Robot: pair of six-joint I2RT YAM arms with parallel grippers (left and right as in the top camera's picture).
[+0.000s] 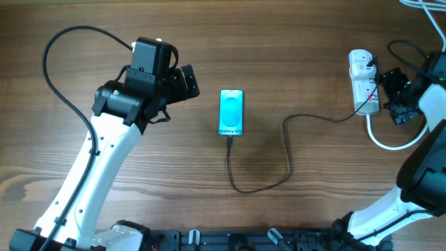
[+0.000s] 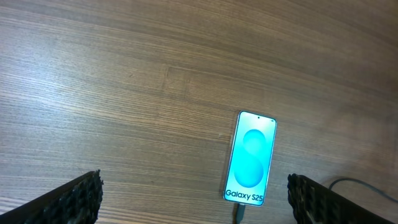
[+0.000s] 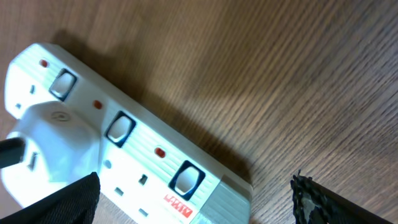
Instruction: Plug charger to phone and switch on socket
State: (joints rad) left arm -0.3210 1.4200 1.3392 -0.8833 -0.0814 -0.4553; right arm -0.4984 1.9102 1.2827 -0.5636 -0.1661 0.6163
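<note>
At centre of desk (image 1: 300,42), phone (image 1: 231,111) with charger (image 1: 259,183) reaching its bottom edge, seemingly plugged in. Left to do: switching on socket (image 1: 362,82) at far right. Left claw (image 1: 189,82) released, empty, beside phone. Right claw (image 1: 385,90) released, just beside socket.

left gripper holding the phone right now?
No, the phone lies flat on the table, clear of the left gripper, whose jaws stand wide apart.

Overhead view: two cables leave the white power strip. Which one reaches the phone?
The thin black charger: it loops to the lower edge of the phone. The thick white cord bends away to the right.
</note>
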